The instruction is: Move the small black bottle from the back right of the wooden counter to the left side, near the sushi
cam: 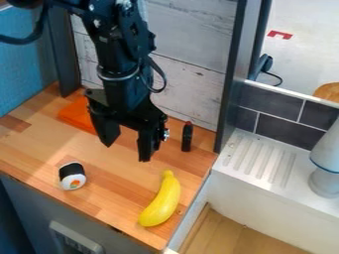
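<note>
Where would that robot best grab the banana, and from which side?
I'd grip the banana around its thick middle, coming from above, the end effector closing across its long sides. It lies on the wooden counter and is much narrower across than along, so a crosswise grip looks easiest.

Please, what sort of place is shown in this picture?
Probably a toy kitchen: a wooden counter holds a banana and what looks like a sushi roll, and to the right are a ridged white drainboard and dark tiles.
</note>
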Robot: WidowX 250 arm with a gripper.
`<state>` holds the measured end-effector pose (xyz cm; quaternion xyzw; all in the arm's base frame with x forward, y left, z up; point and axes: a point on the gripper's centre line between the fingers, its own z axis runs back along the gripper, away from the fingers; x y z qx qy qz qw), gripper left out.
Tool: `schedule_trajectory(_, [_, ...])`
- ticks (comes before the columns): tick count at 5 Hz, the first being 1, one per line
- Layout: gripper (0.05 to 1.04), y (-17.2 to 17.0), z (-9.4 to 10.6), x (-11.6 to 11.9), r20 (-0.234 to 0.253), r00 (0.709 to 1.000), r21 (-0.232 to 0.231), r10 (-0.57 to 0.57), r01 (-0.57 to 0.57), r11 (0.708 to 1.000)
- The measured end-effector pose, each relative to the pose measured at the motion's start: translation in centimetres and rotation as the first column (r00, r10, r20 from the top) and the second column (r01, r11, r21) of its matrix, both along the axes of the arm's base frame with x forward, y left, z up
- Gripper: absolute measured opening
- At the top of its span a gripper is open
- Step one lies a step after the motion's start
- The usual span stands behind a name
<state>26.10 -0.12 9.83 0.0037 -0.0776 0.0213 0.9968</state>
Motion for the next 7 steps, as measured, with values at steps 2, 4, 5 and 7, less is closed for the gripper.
schedule_trajectory(2, [1.003,-0.1,-1.9,1.6,-0.031,1.000,-0.009,0.005,-0.005,1.000])
schedule_trajectory(4, [1.003,0.2,-2.9,5.1,-0.015,1.000,0.023,0.025,-0.025,0.999])
schedule_trajectory(5, [1.003,-0.5,-3.6,7.1,-0.007,0.999,0.069,0.035,-0.035,0.997])
schedule_trajectory(7, [1.003,-0.9,-4.8,11.3,0.018,0.997,0.049,0.077,-0.078,0.996])
